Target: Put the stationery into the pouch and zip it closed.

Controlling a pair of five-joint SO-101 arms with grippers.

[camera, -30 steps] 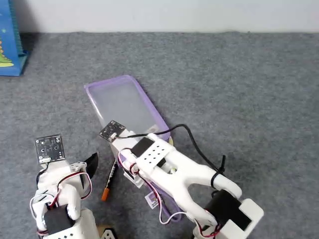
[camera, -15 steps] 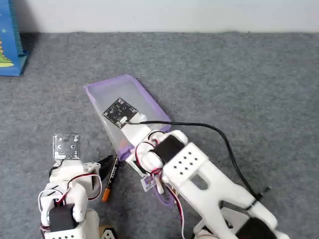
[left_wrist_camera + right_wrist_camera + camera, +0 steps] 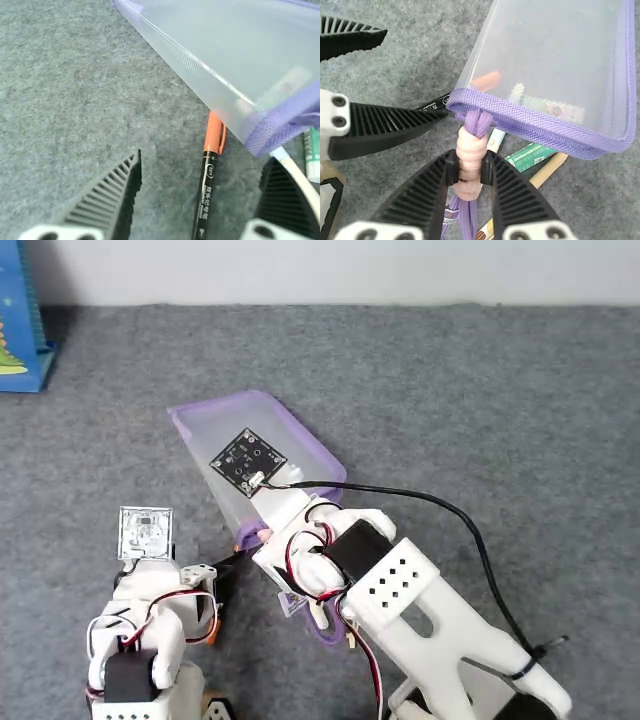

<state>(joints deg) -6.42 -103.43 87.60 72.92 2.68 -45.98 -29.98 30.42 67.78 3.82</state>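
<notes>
Moved: left gripper (image 3: pixel 204 169) advanced, now spread astride 1 orange-capped black marker (image 3: pixel 206 187), lower left of the grey tabletop (image 3: pixel 500 390), apparently for pickup. Right gripper (image 3: pixel 469 162) pinches the purple zip-pull cord (image 3: pixel 470 142), steadying the translucent purple-edged pouch (image 3: pixel 250 435), centre-left.

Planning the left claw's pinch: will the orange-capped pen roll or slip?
Likely stiff and light: the pen is a slim marker. Its smooth round barrel may slip in the left claw, though the carpet probably damps rolling. Its cap lies under the pouch edge, so pushing could snag.
</notes>
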